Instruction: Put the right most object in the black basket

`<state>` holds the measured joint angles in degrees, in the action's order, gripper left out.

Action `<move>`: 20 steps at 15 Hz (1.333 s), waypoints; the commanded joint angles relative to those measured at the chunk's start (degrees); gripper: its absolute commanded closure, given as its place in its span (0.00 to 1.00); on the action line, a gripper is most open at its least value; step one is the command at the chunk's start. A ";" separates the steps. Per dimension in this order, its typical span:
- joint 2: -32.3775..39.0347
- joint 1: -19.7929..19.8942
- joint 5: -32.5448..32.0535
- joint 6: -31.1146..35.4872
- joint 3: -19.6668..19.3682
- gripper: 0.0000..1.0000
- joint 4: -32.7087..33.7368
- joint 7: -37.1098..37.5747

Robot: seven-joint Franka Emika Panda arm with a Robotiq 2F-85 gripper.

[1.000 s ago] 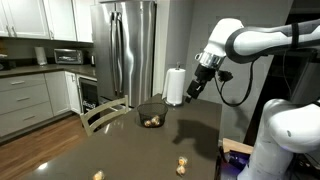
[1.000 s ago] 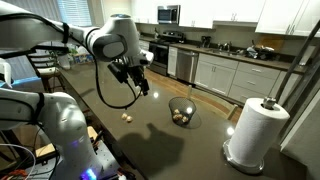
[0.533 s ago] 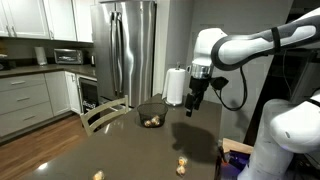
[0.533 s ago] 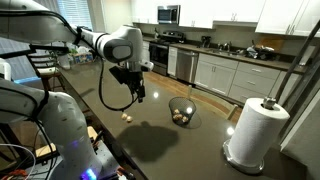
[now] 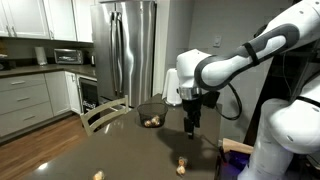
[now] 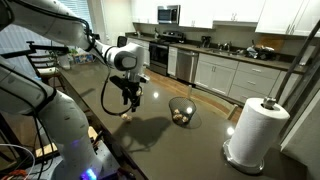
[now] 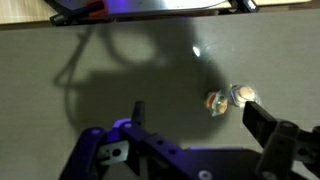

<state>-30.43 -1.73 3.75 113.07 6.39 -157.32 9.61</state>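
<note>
Two small pale tan lumps lie close together on the dark table, near its edge. The wrist view shows them side by side, one next to the other, just ahead of the fingers. My gripper is open and empty and hangs a little above them; it also shows in an exterior view and in the wrist view. One lump shows below the fingers. The black basket stands farther back on the table with similar lumps inside, as an exterior view also shows.
A white paper towel roll stands upright beyond the basket. Another tan lump lies alone farther along the table. A chair back rises at the table's far side, with the fridge behind it.
My gripper has moved from up near the paper towel roll, down and across the table, to just above the two lumps. It stayed open.
</note>
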 commanded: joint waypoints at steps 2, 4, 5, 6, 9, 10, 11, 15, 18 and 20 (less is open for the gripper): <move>11.97 -2.27 1.77 -1.39 0.03 0.00 4.59 -0.76; 14.70 -3.13 2.39 -0.72 -0.19 0.00 4.98 -2.19; 15.67 -3.49 2.59 0.03 -0.24 0.00 4.95 -2.92; 16.42 -3.84 3.20 0.85 -0.35 0.00 4.75 -3.72; 17.96 -4.64 5.72 3.21 -0.80 0.00 3.89 -6.99; 18.07 -4.81 6.70 4.69 -0.93 0.00 3.41 -8.44; 18.16 -4.91 7.54 5.92 -1.01 0.00 3.12 -9.81; 19.36 -5.02 8.10 9.97 -1.05 0.00 2.86 -12.77; 20.39 -4.89 7.14 12.09 -0.81 0.00 2.91 -12.67; 21.22 -4.82 7.45 12.95 -1.01 0.00 3.17 -13.23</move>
<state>-10.85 -6.26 10.66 123.50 6.01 -154.03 -1.18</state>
